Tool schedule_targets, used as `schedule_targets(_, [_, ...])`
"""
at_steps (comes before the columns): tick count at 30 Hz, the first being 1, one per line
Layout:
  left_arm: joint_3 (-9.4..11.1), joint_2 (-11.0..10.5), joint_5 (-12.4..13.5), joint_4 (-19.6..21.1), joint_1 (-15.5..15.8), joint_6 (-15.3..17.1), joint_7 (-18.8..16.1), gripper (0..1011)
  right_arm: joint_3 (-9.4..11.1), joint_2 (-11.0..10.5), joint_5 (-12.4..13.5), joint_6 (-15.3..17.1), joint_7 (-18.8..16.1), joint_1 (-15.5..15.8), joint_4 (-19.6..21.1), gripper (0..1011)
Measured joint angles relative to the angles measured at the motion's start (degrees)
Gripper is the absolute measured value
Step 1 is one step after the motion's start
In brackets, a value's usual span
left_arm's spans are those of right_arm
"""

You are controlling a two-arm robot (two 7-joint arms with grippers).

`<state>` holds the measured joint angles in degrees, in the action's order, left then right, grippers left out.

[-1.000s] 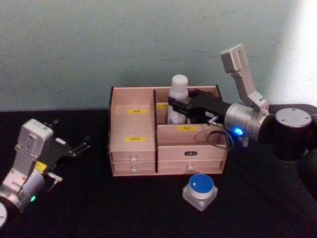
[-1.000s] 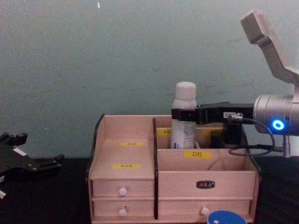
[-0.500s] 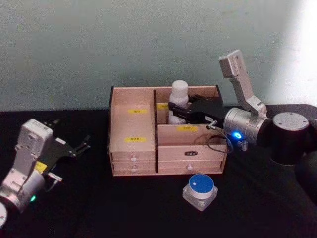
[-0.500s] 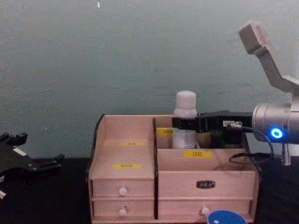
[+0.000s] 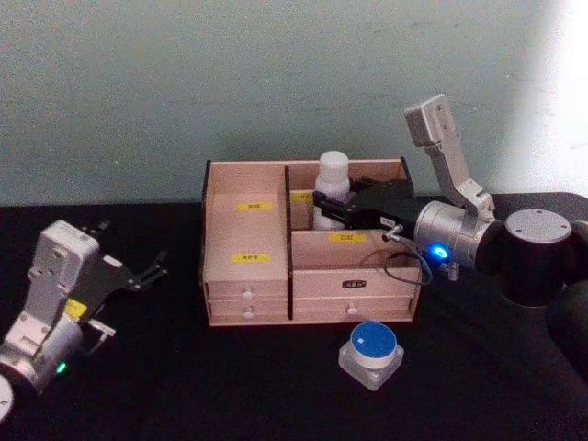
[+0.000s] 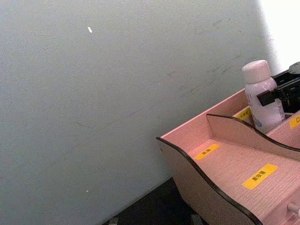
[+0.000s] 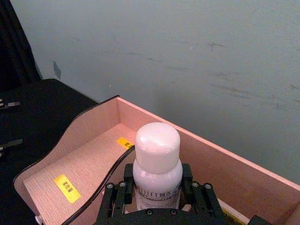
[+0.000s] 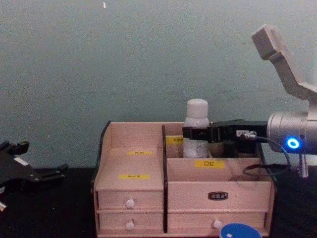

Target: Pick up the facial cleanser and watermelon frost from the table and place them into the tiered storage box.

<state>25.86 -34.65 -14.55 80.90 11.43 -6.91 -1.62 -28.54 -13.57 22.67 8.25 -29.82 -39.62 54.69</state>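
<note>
Right gripper [image 5: 329, 209] pinches facial cleanser [image 5: 332, 175] between tiered storage box [image 5: 241, 241] rear walls; watermelon frost [image 5: 371, 352] stands before it; left gripper [image 5: 133, 243], jaws spread, well left.

The pale pinkish wooden storage box [image 5: 230, 230] has matt, grained faces; the tall white plastic bottle [image 7: 157, 164] looks smooth.

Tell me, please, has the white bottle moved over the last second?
Yes. The bottle, gripped by the right gripper, has sunk lower against the rim of the box.
</note>
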Motion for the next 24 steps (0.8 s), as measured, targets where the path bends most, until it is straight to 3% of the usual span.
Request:
schedule_targets(4, [0.0, 0.0, 0.0, 0.0, 0.0, 0.0, 0.0, 1001, 0.0, -0.01, 0.06, -0.01, -0.01, 0.01, 0.0, 629])
schedule_targets(10, [0.0, 0.0, 0.0, 0.0, 0.0, 0.0, 0.0, 1001, 0.0, -0.02, 0.1, 0.0, -0.03, 0.01, 0.01, 842])
schedule_targets(16, [0.0, 0.0, 0.0, 0.0, 0.0, 0.0, 0.0, 1001, 0.0, -0.02, 0.13, 0.02, -0.04, 0.02, 0.02, 985])
schedule_targets(24, [0.0, 0.0, 0.0, 0.0, 0.0, 0.0, 0.0, 1001, 0.0, -0.02, 0.19, 0.04, -0.05, 0.02, 0.02, 1002])
